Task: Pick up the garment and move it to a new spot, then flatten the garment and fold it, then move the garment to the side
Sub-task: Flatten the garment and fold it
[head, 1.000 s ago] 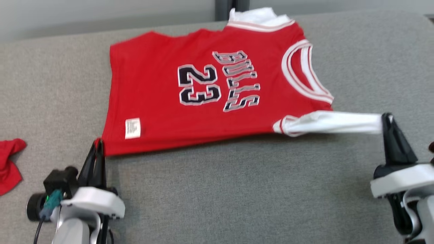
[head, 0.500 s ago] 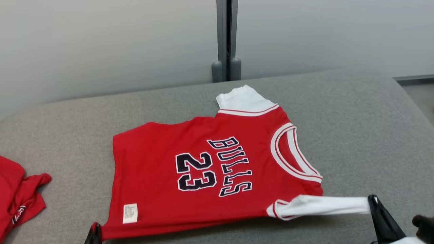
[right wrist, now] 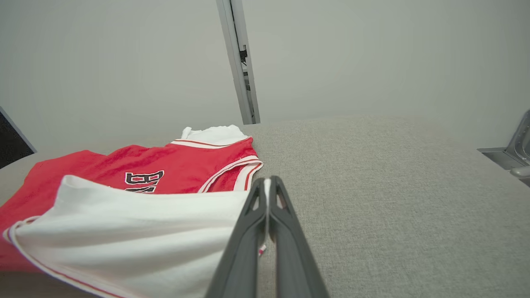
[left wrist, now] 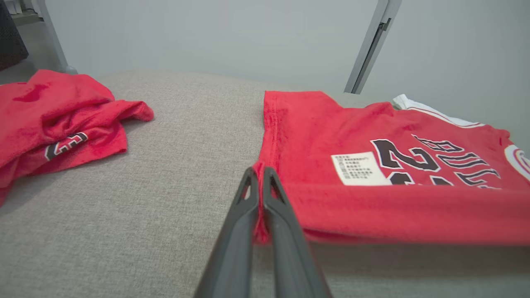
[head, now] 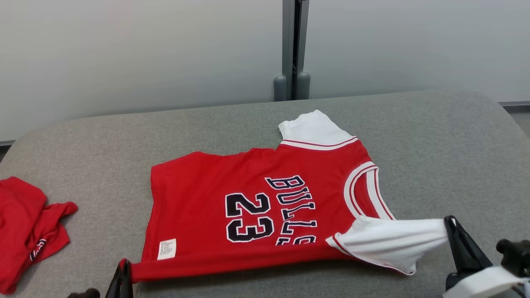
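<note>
Currently jersey (head: pixel 248 207) centred on worktop (head: pixel 434 145), near edge raised: left fingers (head: pixel 123 283) clamp red hem corner, right fingers (head: pixel 459 244) pinch white sleeve. Open worktop right; crumpled red garment (head: pixel 25 223) far left.

You had two garments: one jersey (head: pixel 248 198) between left end effector (head: pixel 123 265) and right end effector (head: pixel 450 221), one crumpled shirt (head: pixel 29 225) further left.

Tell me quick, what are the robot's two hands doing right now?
Left gripper: shut on the red jersey's bottom corner.
Right gripper: shut on its white sleeve.
</note>
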`<state>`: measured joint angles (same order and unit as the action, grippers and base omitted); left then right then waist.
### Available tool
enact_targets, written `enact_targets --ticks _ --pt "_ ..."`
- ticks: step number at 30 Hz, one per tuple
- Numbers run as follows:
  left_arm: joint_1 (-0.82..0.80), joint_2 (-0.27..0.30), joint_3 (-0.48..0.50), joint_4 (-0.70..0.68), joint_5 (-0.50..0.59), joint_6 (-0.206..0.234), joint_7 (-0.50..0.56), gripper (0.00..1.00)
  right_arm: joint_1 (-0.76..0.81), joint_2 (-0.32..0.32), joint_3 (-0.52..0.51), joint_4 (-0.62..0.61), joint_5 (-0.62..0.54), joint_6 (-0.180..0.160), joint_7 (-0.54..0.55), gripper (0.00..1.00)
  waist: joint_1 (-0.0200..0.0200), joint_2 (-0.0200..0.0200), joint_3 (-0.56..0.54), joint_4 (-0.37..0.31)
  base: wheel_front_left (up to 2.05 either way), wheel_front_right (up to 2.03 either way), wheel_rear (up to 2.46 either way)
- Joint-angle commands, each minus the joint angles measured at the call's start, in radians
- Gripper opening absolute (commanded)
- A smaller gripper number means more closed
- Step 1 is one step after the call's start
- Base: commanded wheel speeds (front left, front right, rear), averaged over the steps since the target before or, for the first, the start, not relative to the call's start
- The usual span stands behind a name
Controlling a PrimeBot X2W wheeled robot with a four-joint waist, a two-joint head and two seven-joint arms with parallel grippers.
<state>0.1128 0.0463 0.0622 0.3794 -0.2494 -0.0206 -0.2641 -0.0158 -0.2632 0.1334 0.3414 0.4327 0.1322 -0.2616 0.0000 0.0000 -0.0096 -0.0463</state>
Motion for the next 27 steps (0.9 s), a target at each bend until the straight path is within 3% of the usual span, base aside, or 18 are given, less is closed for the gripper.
enact_targets --ticks 1,13,27 --pt "-0.039 0.008 -0.004 0.013 0.006 0.007 0.0 0.0 -0.042 -0.006 0.012 0.024 0.0 -0.003 -0.002 0.0 0.0 0.0 0.009 0.008 0.0 0.0 0.0" --pt "-0.205 0.007 -0.077 0.185 0.024 -0.005 0.0 0.0 -0.29 -0.002 0.113 0.275 -0.018 -0.002 -0.004 0.0 0.0 0.0 0.065 0.014 0.0 0.0 0.0" --pt "-0.317 0.007 -0.089 0.214 0.056 0.002 0.0 0.03 -0.449 0.025 0.136 0.393 -0.086 -0.002 -0.005 0.0 0.0 0.0 0.142 0.026 0.0 0.0 0.0"
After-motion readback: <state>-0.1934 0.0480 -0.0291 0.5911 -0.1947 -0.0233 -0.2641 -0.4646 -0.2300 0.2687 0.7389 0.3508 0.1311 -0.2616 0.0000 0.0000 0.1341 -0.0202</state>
